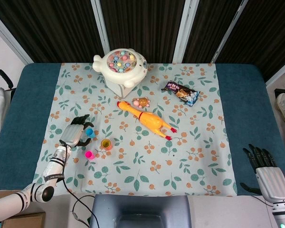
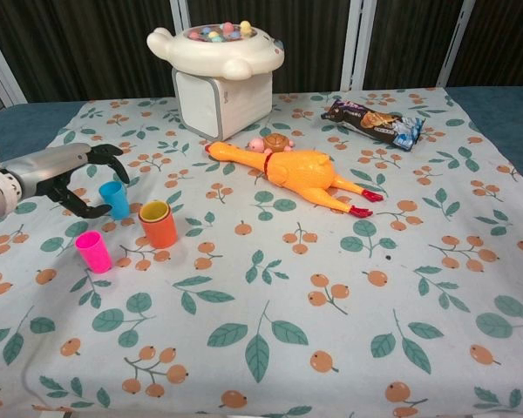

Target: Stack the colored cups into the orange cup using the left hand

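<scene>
Left hand closing in on the blue cup; nothing lifted yet.

Head view: left hand (image 1: 73,135) sits at the left side of the desk (image 1: 237,118), fingers curved around the blue cup (image 1: 90,132), which stands upright on the cloth. Whether the fingers touch the cup cannot be told. Orange cup (image 1: 106,144) stands just right of and nearer than it, pink cup (image 1: 89,155) nearer still. Right hand (image 1: 268,175) rests at the near right edge, fingers apart, holding nothing.

Chest view: left hand (image 2: 74,174) brackets the blue cup (image 2: 114,198) from the left, fingers above and below its wall, not visibly clamped. Orange cup (image 2: 158,223) is close by on the right, mouth up; pink cup (image 2: 93,251) apart, nearer. Best practice, as judged: pinch the blue cup near the rim, lift it straight, keep it upright, and clear the orange rim before lowering, without nudging the orange cup.
</scene>
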